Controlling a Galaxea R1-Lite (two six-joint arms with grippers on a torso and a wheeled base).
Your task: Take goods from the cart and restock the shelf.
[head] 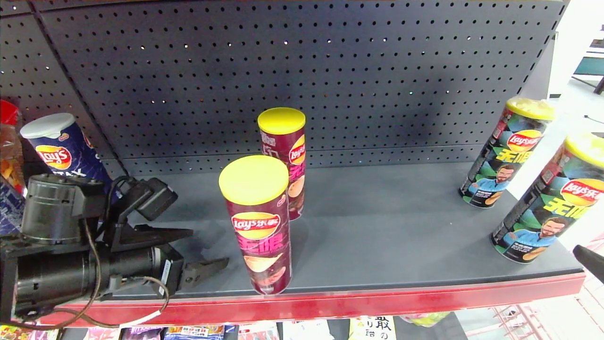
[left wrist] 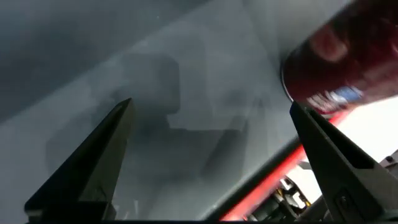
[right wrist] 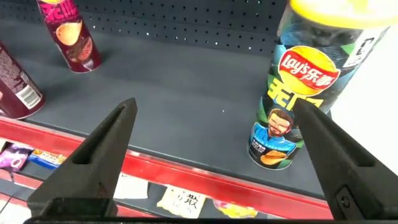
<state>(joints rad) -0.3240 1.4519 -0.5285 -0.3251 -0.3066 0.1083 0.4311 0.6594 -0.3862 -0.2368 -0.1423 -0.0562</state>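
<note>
Two maroon cans: upright mid-shelf, the front can (head: 258,226) near the red front edge, the rear can (head: 285,160) just behind it by the pegboard (head: 330,71).
Left tool (head: 207,246): released, fingers spread, empty, low over the shelf (head: 401,226) just beside the front can.
Right tool (right wrist: 216,106): released, empty, before the shelf's front edge, facing the nearer green can (right wrist: 305,68).
Farther green can (head: 507,151): upright at the shelf's right end.
Blue can (head: 61,148): upright, far left.
</note>
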